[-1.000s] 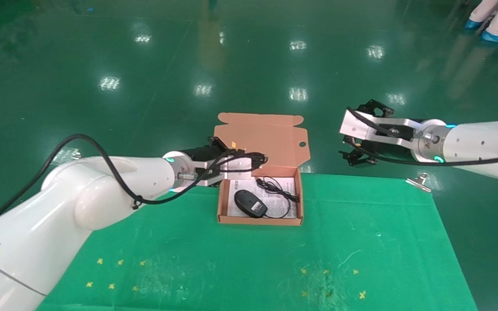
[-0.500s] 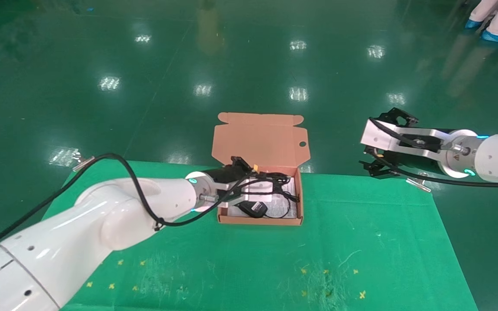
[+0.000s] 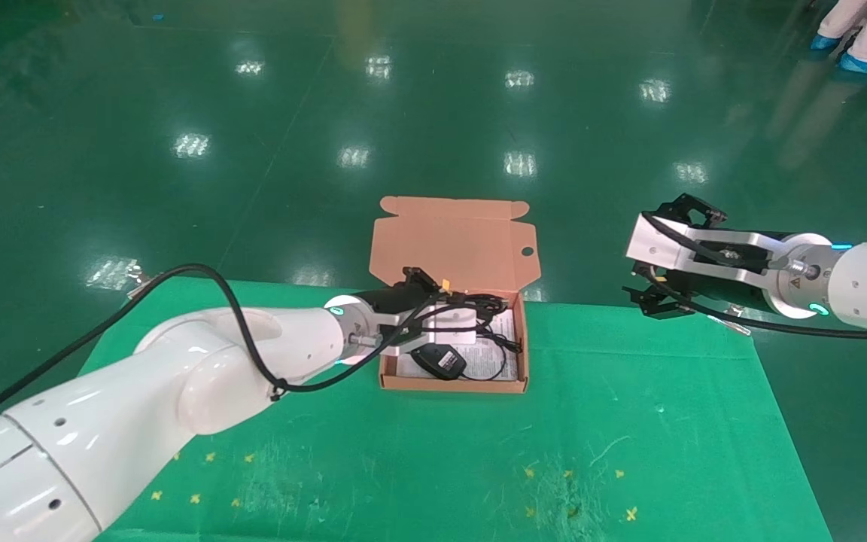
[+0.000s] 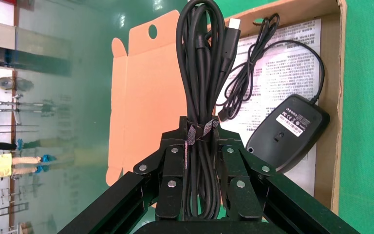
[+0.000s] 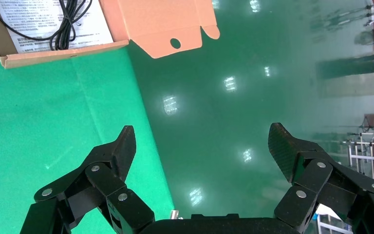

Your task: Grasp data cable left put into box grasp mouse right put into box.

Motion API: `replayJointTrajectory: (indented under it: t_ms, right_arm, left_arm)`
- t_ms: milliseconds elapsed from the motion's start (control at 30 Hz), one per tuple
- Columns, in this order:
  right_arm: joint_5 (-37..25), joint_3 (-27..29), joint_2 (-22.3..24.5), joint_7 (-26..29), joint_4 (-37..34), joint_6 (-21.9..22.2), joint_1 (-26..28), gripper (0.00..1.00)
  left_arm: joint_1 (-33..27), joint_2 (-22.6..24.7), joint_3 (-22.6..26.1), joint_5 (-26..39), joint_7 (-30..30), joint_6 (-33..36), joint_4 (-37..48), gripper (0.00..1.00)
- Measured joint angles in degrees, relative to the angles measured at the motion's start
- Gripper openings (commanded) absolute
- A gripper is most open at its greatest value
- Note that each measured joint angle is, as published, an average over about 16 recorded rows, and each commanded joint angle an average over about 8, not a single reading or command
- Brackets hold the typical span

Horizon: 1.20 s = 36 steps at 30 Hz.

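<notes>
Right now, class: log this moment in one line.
left end effector: holds data cable over box | mouse: boxed | right end effector: open, idle

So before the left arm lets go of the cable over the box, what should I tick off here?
1. Cable held: the left hand is shut on the data cable at its tied waist. Ok.
2. Hand over the box: it hangs above the far half of the tray. Ok.
3. Lid out of the way: it stands open behind the tray. Ok.
4. Mouse already inside, on the printed sheet. Ok.
5. Free spot under the bundle: the mouse cord lies there. Cannot tell if the bundle will settle flat.
6. Right hand open, off the table's far right edge, clear of the box. Ok.
</notes>
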Motion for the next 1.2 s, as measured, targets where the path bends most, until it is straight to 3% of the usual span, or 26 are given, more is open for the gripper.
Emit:
replayJointTrajectory:
  t_ms: [567,1000,1200]
  right_arm:
    - [-0.1,0.4,-0.3,0.0,-0.7,0.6,0.6,1.0]
    - [-2.2,2.2,-0.9,-0.9,-1.5,4.1,4.2,1.0]
    - [-0.6,3.6,-0.7,-1.8,-1.4,3.5,4.1,1.0]
  left_arm:
    - [-0.5,-0.9,-1.1,0.2,-0.4,-0.1,-0.8,1.0]
    - [-7.4,-1.7,-4.6,1.7,-4.4,-6.0,4.8,1.0]
    - [-8.6,-2.9,-7.2,0.1,-5.1,-5.9,6.5,1.0]
